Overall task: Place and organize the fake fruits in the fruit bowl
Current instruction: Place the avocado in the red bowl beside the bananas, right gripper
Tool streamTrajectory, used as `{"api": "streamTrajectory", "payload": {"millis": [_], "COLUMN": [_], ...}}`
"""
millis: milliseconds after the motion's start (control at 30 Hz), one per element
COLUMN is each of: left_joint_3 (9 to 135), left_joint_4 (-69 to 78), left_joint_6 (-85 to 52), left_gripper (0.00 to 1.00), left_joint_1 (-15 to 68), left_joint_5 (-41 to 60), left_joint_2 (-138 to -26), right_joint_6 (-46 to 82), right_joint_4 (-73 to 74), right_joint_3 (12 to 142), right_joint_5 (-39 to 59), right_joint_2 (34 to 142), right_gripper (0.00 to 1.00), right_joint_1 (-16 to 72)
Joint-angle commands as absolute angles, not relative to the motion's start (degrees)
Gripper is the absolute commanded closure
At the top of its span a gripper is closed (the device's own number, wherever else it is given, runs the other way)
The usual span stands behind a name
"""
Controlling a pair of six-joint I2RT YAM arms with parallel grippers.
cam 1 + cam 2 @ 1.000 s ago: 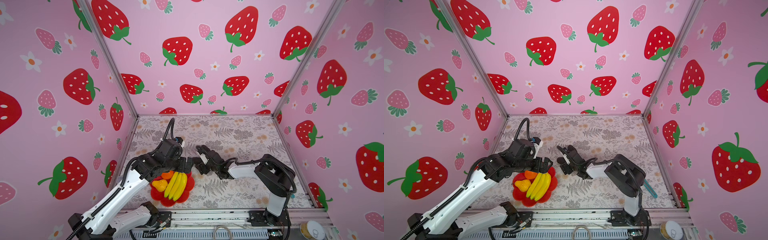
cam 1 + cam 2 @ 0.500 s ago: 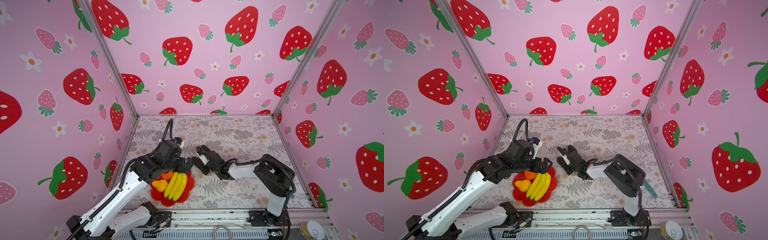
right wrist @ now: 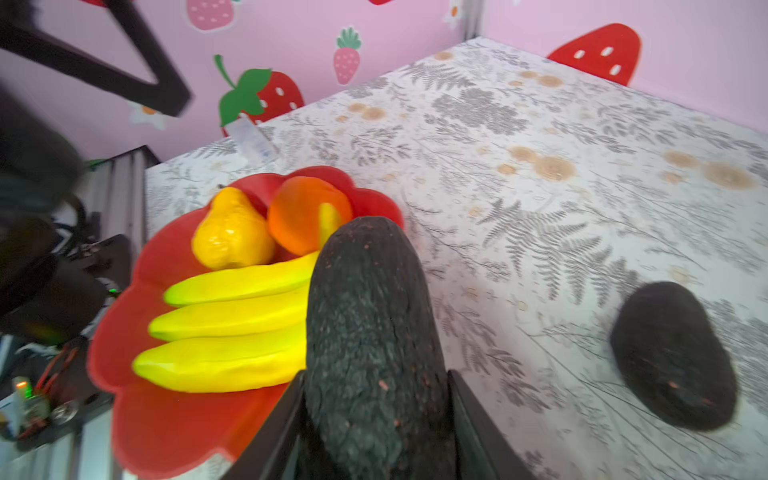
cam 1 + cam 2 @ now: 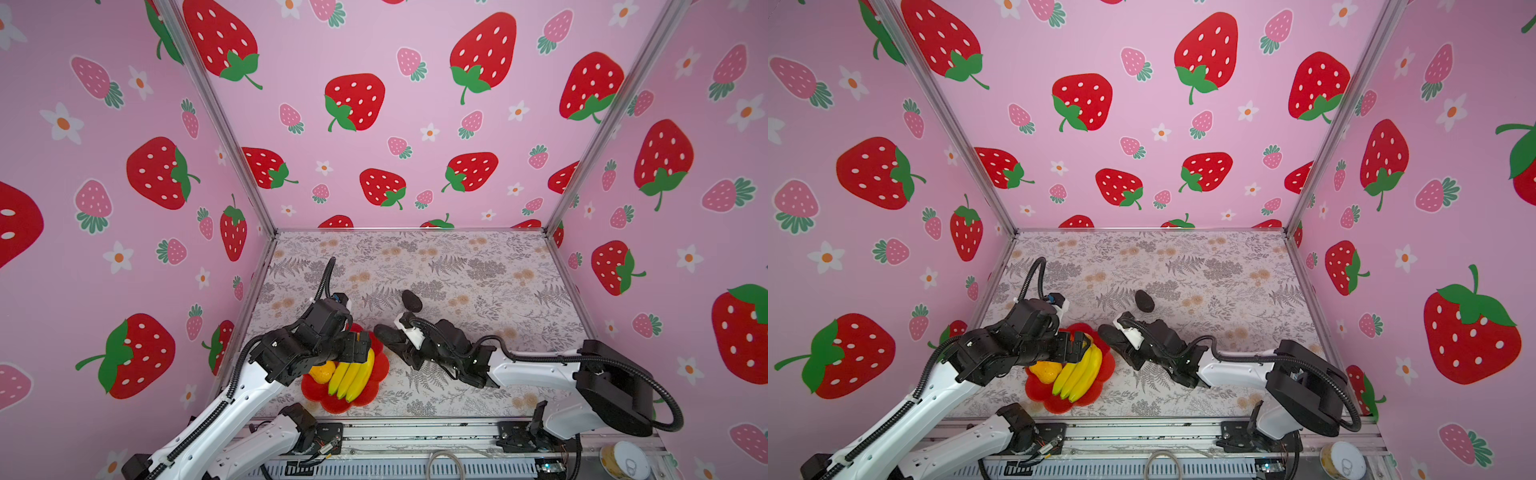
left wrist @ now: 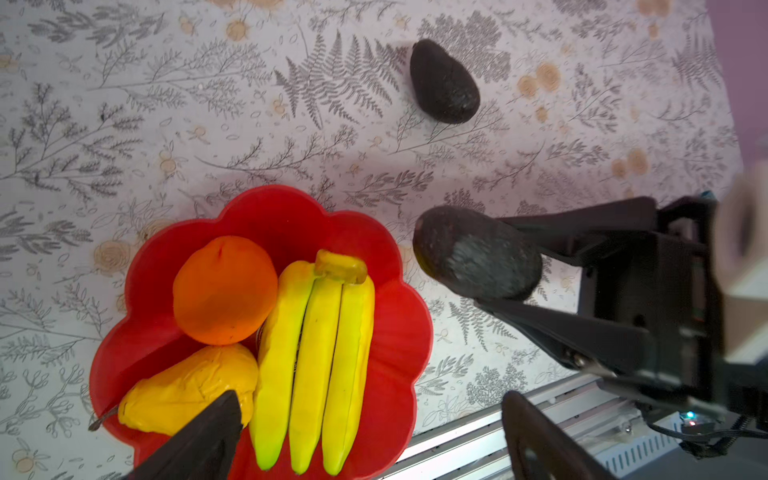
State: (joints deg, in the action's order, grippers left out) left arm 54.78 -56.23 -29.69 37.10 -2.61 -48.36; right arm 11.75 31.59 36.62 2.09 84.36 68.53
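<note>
The right gripper (image 3: pixel 376 415) is pinching the first avocado (image 3: pixel 370 332) between its two black fingers (image 3: pixel 469 415), one finger pressing on each flank, with most of the fruit sticking out past the fingertips. In the left wrist view the same grip (image 5: pixel 490 261) is showing from the side, and the first avocado (image 5: pixel 478 253) is hanging just outside the scalloped rim of the fruit bowl (image 5: pixel 399 324), apart from it; it is lifted clear of the floral table (image 5: pixel 208 124). Just ahead of those fingertips and to one side, the red fruit bowl (image 3: pixel 166 415) is holding the banana bunch (image 3: pixel 232 320), with the pear-shaped fruit (image 3: pixel 228 237) and the orange (image 3: pixel 299 220) lying beyond it. On the other side of the fingers, well apart, the second avocado (image 3: pixel 673 357) is lying alone on the table.

The left gripper (image 5: pixel 370 397) is hovering with its fingers (image 5: pixel 199 436) spread wide and gripping nothing. Between and beneath them the banana bunch (image 5: pixel 316 353) is lying in the bowl; one fingertip is overlapping the pear-shaped fruit (image 5: pixel 187 390), the orange (image 5: pixel 224 291) is sitting just past it, and the second avocado (image 5: pixel 444 83) is lying farther out. In both top views the two grippers (image 4: pixel 361 345) (image 4: pixel 1121 336) are facing each other across the bowl's rim (image 4: pixel 380 374).
</note>
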Motion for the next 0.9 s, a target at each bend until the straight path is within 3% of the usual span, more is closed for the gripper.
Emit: {"api": "streamTrajectory", "payload": {"millis": [0, 567, 700, 867], "left_joint_3": [54.75, 55.01, 55.41, 56.01], "left_joint_4": [-58.89, -60.42, -60.47, -60.19], "left_joint_6": [-33.12, -32.44, -32.08, -31.67], "left_gripper": [0.01, 0.01, 0.01, 0.01], "left_joint_1": [36.81, 36.71, 36.69, 36.75], "left_joint_5": [-5.48, -5.03, -4.93, -4.83], "left_joint_2": [-44.38, -43.05, -43.08, -43.24], "right_joint_6": [12.14, 11.53, 11.10, 10.09], "right_joint_4": [35.21, 34.59, 33.62, 32.10], "right_joint_3": [36.53, 41.58, 42.47, 42.32], "right_joint_5": [0.91, -1.85, -1.85, -3.54], "right_joint_2": [85.56, 96.45, 97.13, 95.84], "right_gripper": [0.66, 0.62, 0.51, 0.26], "right_joint_1": [72.30, 77.20, 77.25, 77.17]}}
